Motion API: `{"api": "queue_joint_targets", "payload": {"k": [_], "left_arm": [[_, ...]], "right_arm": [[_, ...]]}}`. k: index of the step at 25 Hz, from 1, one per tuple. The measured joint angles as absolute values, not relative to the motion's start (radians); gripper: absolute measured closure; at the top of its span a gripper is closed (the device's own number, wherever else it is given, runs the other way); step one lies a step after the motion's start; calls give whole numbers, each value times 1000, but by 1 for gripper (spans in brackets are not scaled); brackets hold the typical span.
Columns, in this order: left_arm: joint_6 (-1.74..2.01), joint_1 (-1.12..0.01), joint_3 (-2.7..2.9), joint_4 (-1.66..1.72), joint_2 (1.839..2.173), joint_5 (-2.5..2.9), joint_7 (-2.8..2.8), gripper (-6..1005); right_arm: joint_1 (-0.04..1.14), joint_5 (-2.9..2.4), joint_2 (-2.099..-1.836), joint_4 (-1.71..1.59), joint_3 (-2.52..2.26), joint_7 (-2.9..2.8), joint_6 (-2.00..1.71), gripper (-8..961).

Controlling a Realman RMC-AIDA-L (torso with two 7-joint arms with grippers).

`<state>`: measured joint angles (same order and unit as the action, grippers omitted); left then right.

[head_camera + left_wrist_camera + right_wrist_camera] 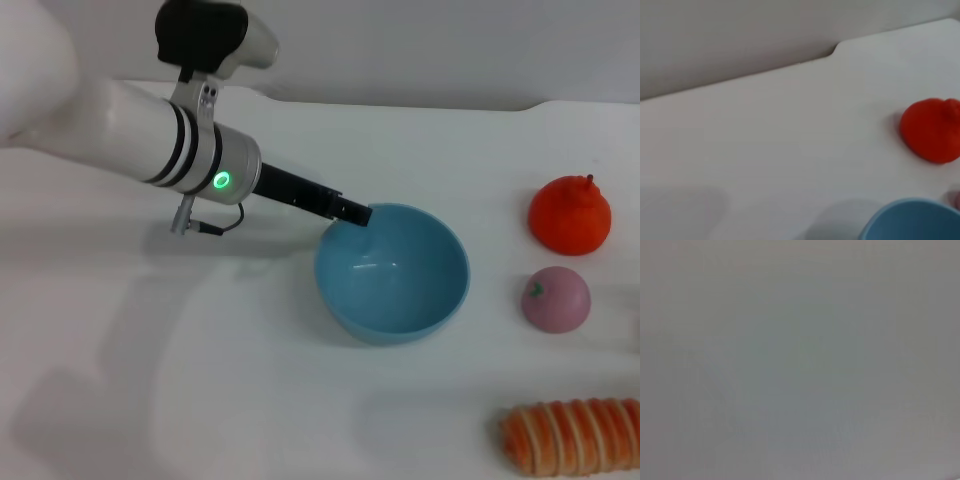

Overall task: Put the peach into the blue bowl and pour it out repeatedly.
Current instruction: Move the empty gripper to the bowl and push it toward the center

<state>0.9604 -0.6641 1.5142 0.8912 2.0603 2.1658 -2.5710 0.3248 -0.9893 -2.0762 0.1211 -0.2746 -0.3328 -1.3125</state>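
The blue bowl (395, 275) stands empty on the white table, near the middle of the head view. My left gripper (355, 212) reaches in from the left, and its black fingers look shut on the bowl's far-left rim. The peach (555, 298), pink-mauve with a small green mark, lies on the table to the right of the bowl, apart from it. The left wrist view shows part of the bowl's rim (912, 220) and a sliver of the peach (956, 200) at the picture's edge. My right gripper is out of view, and its wrist view shows only plain grey.
An orange-red stemmed fruit (568, 215) sits behind the peach and shows again in the left wrist view (931, 130). A striped orange bread-like roll (570, 437) lies at the front right. The table's back edge (400, 105) runs behind the bowl.
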Motion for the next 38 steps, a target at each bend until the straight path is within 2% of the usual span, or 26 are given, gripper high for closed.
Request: {"api": "queue_joint_targets", "payload": {"k": [10, 27, 29, 38], "left_arm": [[892, -675, 1591, 793, 2068, 2161, -2574, 172], [776, -694, 1754, 784, 2067, 2135, -2575, 304], [770, -694, 1759, 782, 2067, 2135, -2573, 508], [767, -694, 1764, 778, 2066, 2142, -2572, 724]], "right_arm": [[325, -989, -2075, 116, -275, -333, -1292, 394], [323, -989, -2076, 117, -275, -342, -1285, 426], [325, -990, -2076, 117, -275, -342, -1285, 430], [348, -1000, -2076, 113, -288, -339, -1238, 447]]}}
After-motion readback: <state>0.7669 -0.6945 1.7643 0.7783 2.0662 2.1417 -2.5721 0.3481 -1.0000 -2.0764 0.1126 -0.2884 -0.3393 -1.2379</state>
